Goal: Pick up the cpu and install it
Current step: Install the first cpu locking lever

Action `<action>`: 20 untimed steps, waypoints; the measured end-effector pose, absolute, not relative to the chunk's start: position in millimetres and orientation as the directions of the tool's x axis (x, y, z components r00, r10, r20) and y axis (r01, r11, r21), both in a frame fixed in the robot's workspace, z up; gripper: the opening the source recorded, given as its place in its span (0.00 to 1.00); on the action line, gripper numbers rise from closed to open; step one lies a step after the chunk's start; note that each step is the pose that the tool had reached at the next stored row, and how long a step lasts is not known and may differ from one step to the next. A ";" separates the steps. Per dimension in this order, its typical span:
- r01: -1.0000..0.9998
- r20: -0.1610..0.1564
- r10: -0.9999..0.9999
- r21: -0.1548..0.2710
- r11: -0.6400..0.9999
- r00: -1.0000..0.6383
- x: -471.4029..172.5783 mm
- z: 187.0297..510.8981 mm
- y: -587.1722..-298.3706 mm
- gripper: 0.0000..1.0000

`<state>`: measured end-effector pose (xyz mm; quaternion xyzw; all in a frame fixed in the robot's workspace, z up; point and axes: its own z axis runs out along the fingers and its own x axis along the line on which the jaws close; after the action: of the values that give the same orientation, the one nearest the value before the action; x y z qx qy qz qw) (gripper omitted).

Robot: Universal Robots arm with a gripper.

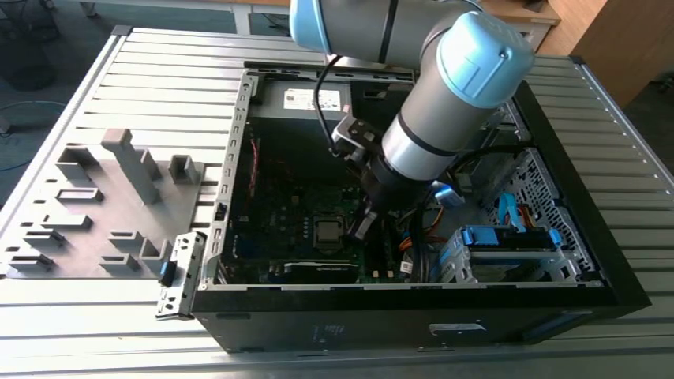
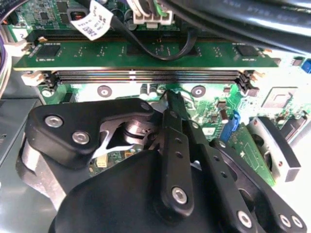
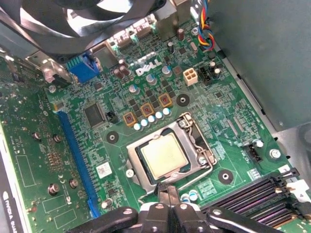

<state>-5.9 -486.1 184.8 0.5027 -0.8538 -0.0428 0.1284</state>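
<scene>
1. The cpu point(image 3: 164, 154) lies flat in its socket point(image 3: 137, 175) on the green motherboard point(image 3: 121, 107), inside the open computer case point(image 1: 421, 304).
2. The hand point(image 3: 167, 190) sits just beside the socket's edge, fingers point(image 3: 173, 193) pressed together, holding nothing.
3. The case rests on the slatted worktop point(image 1: 158, 71).

One cpu point(image 3: 164, 156), one claw point(image 3: 167, 191), one computer case point(image 1: 589, 260), one grey tray point(image 1: 95, 237).
</scene>
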 end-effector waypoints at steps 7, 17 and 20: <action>-0.856 0.177 -0.877 0.202 0.476 -0.446 -5.6 184.7 -488.5 0.11; -0.873 0.177 -0.894 0.202 0.443 -0.413 -2.9 182.9 -488.5 0.11; -0.880 0.176 -0.900 0.202 0.430 -0.400 -3.1 182.5 -488.6 0.11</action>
<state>-3.1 -488.6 182.5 0.5323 -0.8357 -0.0384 0.1298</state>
